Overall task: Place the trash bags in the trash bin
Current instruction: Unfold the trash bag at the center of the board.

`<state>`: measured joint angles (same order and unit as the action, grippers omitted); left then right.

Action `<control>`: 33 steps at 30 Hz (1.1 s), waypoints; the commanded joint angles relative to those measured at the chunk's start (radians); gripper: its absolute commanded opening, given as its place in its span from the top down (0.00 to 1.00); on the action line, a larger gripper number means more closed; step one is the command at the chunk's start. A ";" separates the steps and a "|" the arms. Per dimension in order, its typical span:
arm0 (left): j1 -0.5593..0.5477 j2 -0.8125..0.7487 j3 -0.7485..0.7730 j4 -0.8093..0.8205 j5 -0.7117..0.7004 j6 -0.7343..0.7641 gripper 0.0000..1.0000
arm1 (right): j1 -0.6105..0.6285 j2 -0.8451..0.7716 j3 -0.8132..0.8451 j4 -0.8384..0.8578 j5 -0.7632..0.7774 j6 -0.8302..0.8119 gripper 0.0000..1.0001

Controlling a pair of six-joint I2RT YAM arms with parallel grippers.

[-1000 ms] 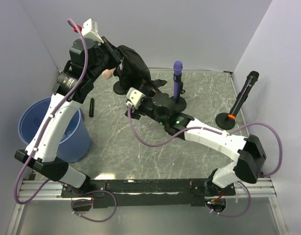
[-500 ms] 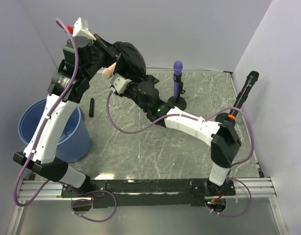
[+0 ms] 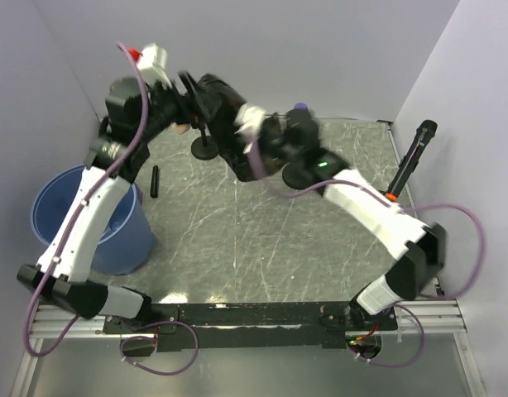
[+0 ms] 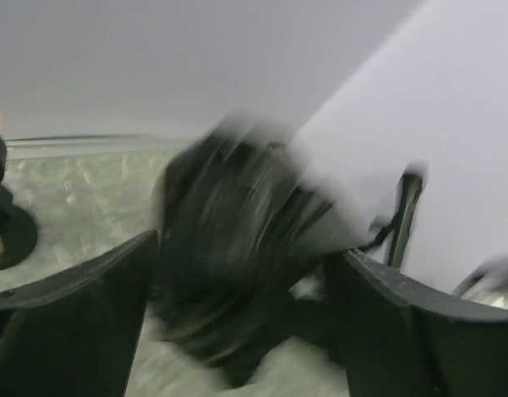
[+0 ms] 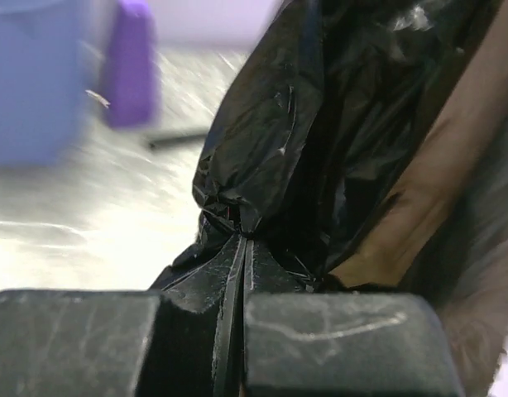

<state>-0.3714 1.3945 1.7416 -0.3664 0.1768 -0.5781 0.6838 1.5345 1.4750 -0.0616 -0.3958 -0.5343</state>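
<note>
Trash bag (image 3: 221,95) up in the air over the bench's (image 3: 237,240) far side; trash bin (image 3: 84,219) beside its left edge.
Overhead, the bag is blurred and well apart from the bin. Left wrist view: left pincer (image 4: 242,248) stands wide, the smeared bag between its fingers. Right wrist view: right pincer (image 5: 242,248) is clamped tight on a black fold of the bag.

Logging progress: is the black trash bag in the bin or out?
Out. The black bag is held up at the back, pinched in the right pincer, well apart from the blue bin.
</note>
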 commanded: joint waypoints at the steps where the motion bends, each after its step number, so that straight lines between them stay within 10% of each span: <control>1: 0.012 -0.228 -0.227 0.263 0.284 0.346 0.04 | -0.136 -0.116 0.087 -0.158 -0.524 0.288 1.00; 9: 0.011 -0.360 -0.249 -0.054 0.496 0.717 0.05 | -0.267 -0.122 -0.007 0.132 -0.830 0.727 1.00; 24: -0.044 -0.216 -0.182 -0.256 0.607 1.112 0.08 | -0.265 -0.114 0.016 0.204 -0.968 0.812 1.00; 33: -0.047 -0.135 -0.131 -0.311 0.759 1.138 0.48 | -0.268 -0.117 0.013 0.131 -0.931 0.734 1.00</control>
<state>-0.4141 1.2320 1.5425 -0.6632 0.7975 0.5369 0.4206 1.4391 1.4681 0.0650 -1.3293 0.2359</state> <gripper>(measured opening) 0.615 0.007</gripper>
